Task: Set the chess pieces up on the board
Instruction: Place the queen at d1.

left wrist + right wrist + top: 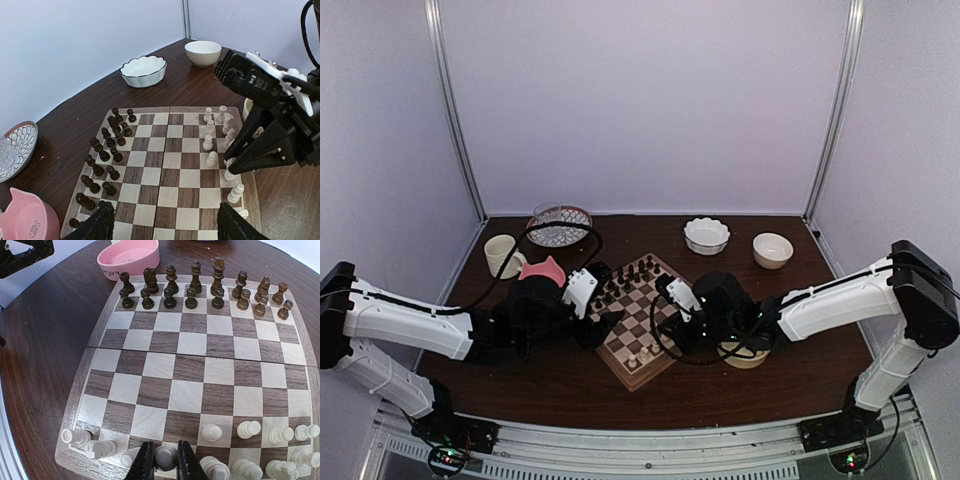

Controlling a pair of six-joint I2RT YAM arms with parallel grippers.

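1. Fingers (144,465) of the right gripper (164,449) are clenched on a single cream piece (165,460) at the edge row of the board (95,350), on the side nearest that arm's camera. Whether the piece touches the wood cannot be told.
2. Other cream chess pieces (248,428) line the same two rows. Most stand to one side of the gripper, and two near the opposite corner stand upright.
3. Left gripper (166,220) hangs released above a side edge of the board, its fingers spread wide with nothing between them and touching no piece.
4. Only the left wrist camera shows the right gripper from the side, black fingers slanting down into the cream line. The right wrist camera shows just the fingertips and the top of the gripped piece. From overhead, both arms meet over the board and the grip itself is hidden.
5. Dark chess pieces (192,295) fill two rows at the opposite end, well apart from both grippers.
6. Pink bowl (130,255) sits just beside the dark end.
7. Overhead, a cup (502,255), a patterned dish (560,225), a scalloped white bowl (707,235) and a plain bowl (772,250) stand along the far edge of the table (570,390).
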